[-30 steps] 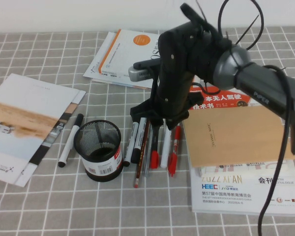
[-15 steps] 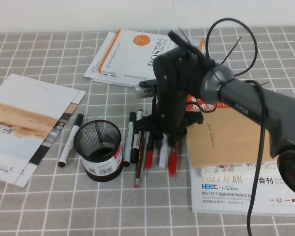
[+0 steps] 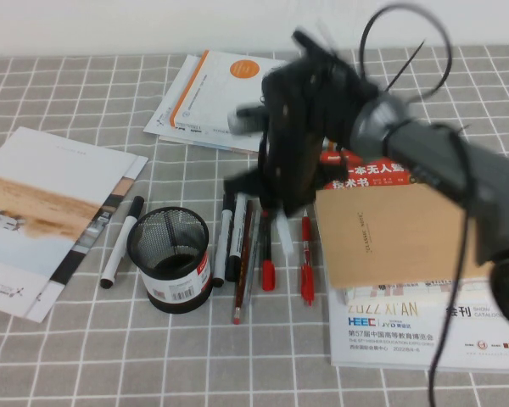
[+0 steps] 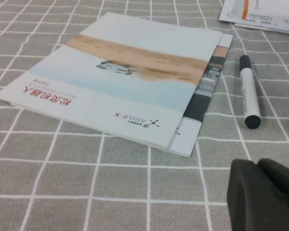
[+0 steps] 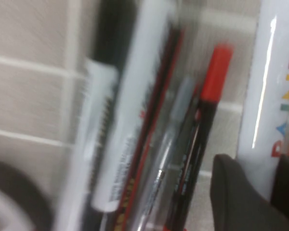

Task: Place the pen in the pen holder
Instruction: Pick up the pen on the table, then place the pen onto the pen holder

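High view: right arm reaches over pen row right of pen holder (image 3: 170,259). Right gripper (image 3: 282,222) closed on white pen (image 5: 272,91), long axis near-far, holder to its left. Left gripper (image 4: 262,195) parked low over counter (image 4: 48,192) far left; fingers closed, empty.

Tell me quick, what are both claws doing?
Left gripper: parked near the brochure, closed and empty.
Right gripper: jaws closed on the pen.
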Robot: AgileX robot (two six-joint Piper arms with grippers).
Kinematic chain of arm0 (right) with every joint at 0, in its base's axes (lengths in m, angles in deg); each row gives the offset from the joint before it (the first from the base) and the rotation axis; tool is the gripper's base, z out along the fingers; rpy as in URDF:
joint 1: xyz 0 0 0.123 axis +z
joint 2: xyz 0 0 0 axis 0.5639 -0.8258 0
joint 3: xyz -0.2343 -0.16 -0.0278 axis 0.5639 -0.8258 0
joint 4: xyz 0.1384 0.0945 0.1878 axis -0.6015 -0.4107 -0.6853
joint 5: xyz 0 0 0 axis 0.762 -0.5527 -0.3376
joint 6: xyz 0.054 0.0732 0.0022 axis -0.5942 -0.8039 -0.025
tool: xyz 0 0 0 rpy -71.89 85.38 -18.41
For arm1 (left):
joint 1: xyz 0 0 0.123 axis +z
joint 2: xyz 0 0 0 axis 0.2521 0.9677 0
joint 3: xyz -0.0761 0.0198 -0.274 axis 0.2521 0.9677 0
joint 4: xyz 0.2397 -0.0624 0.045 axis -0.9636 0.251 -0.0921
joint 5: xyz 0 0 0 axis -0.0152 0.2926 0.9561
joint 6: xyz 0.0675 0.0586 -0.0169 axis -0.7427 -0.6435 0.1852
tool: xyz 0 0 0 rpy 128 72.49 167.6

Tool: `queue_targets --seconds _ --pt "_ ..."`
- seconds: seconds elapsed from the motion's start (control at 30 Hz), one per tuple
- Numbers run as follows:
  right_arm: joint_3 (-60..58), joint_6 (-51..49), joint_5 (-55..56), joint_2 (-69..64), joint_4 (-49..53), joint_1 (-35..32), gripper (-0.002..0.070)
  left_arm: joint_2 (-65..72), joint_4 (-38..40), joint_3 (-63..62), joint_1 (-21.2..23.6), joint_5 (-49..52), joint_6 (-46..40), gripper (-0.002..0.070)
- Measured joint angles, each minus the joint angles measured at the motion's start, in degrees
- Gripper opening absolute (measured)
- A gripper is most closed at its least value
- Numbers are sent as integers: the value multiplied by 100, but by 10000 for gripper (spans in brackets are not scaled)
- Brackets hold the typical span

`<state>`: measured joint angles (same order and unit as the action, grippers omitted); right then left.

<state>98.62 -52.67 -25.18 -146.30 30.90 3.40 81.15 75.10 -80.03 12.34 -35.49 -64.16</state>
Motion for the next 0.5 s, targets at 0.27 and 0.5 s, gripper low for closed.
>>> queue_targets --seconds 0.27,0.5 --pt "-127 -13 555 1435 639 0 103 0 0 0 0 0 0 -3" --pt "-2348 -251 2935 3167 656 162 103 0 0 0 0 0 0 -3"
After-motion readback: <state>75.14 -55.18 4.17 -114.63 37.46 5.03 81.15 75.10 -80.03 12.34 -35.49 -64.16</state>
